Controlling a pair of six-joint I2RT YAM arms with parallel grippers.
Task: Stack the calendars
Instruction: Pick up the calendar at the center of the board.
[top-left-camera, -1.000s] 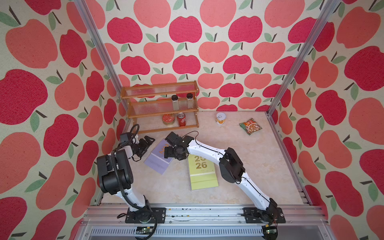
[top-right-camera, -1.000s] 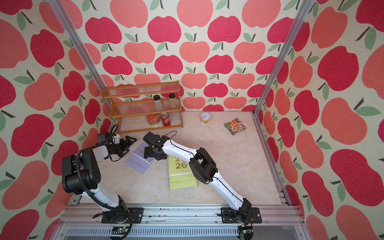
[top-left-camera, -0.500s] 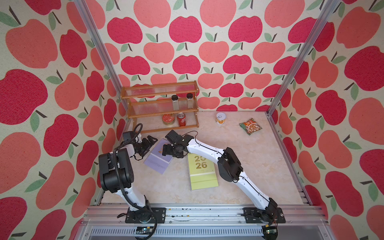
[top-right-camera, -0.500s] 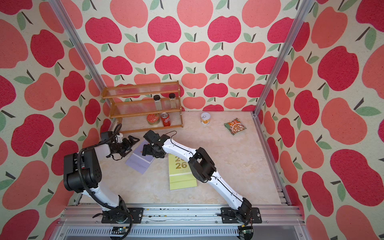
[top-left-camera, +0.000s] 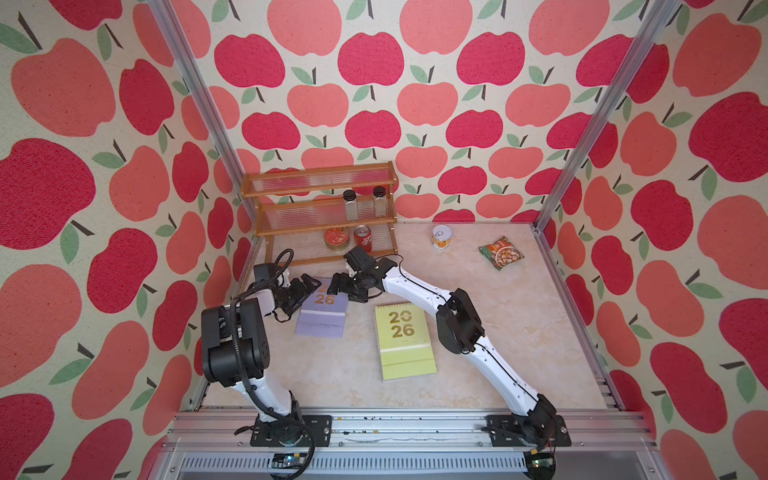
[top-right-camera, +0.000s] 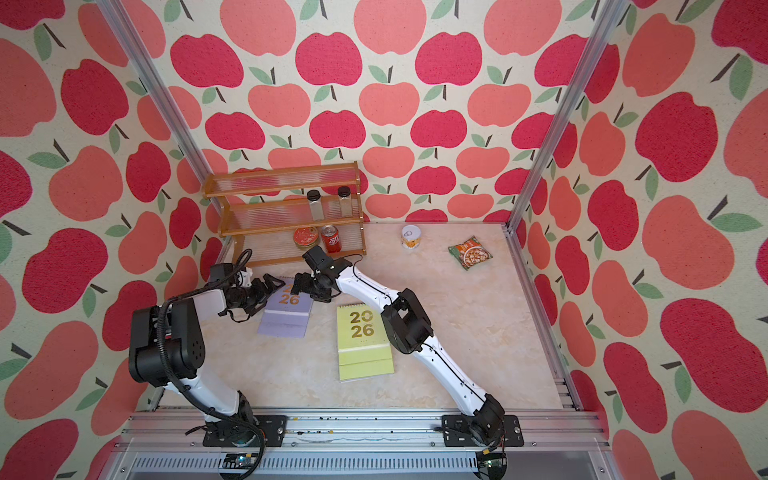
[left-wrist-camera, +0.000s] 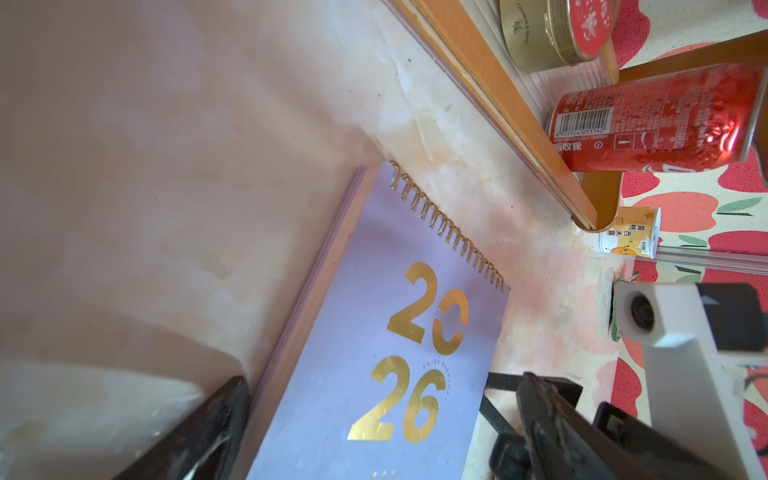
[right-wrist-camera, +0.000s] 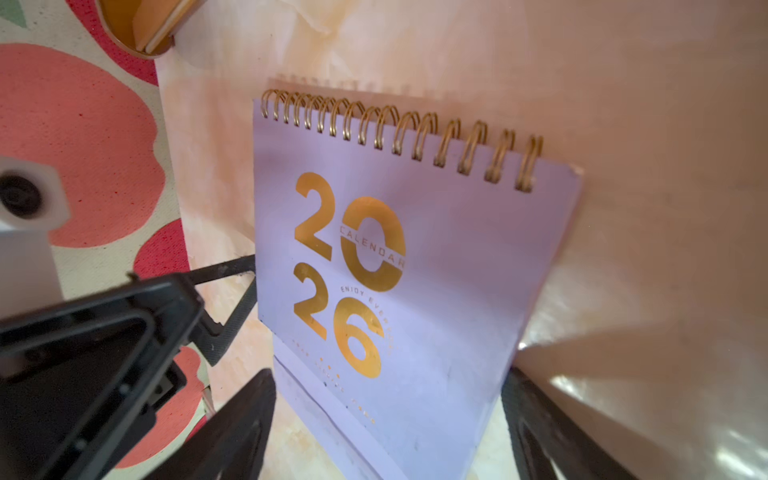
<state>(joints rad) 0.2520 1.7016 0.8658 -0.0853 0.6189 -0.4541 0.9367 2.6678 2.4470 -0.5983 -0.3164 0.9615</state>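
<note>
Two calendars lie flat on the tabletop, apart: the yellow-green calendar nearer the middle, and the lilac calendar, whose "20" is half-covered in both top views. The left gripper gapes around the lilac one. The right gripper straddles it, contact unclear.

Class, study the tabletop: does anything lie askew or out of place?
The lilac calendar lies turned at an angle, out of line with the yellow-green calendar and apart from it, not stacked.

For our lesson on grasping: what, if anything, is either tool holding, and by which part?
Nothing looks held: left tool and right tool stand open around the purple calendar, at its edges.
</note>
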